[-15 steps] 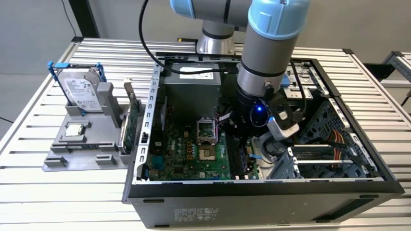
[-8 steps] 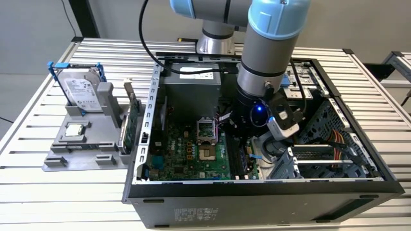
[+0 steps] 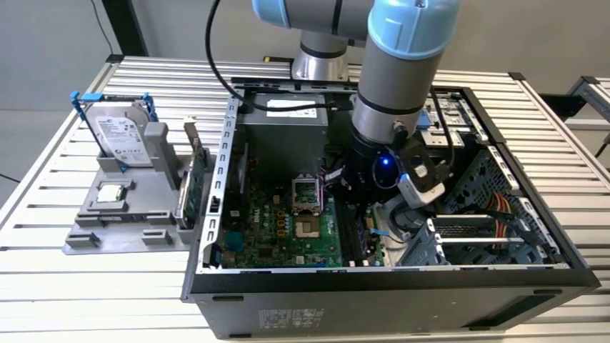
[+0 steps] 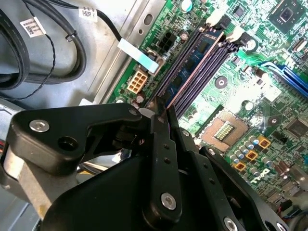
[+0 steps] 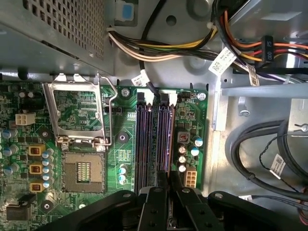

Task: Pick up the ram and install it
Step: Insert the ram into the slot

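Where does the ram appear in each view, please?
Exterior view: I cannot tell it apart; the arm covers the far end of the slots on the exterior view's right of the socket.
Second wrist view: the ram lies along a slot, one end at the gripper.
First wrist view: the ram again runs from the gripper.
Shared landmark: the socket.

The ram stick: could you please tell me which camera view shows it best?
The second wrist view: the ram lies lengthwise in a motherboard slot, its bluish face visible ahead of the gripper. The first wrist view shows it edge-on; in the exterior view the arm covers part of that area.
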Robot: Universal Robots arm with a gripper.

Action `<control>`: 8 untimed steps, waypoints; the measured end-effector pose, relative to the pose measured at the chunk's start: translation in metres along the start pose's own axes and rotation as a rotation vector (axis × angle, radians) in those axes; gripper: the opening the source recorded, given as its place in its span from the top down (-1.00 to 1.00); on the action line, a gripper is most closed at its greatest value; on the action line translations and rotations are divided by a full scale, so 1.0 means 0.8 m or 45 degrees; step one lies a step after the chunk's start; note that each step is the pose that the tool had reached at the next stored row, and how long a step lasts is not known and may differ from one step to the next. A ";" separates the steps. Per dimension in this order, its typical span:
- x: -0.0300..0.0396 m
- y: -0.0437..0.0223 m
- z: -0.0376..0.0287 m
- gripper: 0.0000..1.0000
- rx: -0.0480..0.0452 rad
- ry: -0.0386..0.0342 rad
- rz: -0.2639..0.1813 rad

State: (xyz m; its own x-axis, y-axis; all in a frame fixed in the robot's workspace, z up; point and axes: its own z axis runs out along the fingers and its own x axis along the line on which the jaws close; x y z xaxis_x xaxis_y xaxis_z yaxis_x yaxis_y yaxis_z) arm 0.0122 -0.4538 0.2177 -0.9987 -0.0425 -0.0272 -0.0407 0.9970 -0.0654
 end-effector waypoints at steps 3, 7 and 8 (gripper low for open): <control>0.0001 0.0002 0.0029 1.00 0.000 0.0000 0.000; 0.0002 0.0003 0.0072 1.00 0.001 0.0002 0.000; 0.0003 0.0003 0.0078 1.00 0.001 0.0001 0.000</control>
State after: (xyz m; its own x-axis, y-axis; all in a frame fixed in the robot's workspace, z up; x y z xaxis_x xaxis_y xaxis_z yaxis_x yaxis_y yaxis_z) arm 0.0121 -0.4539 0.2114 -0.9987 -0.0428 -0.0271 -0.0410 0.9970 -0.0660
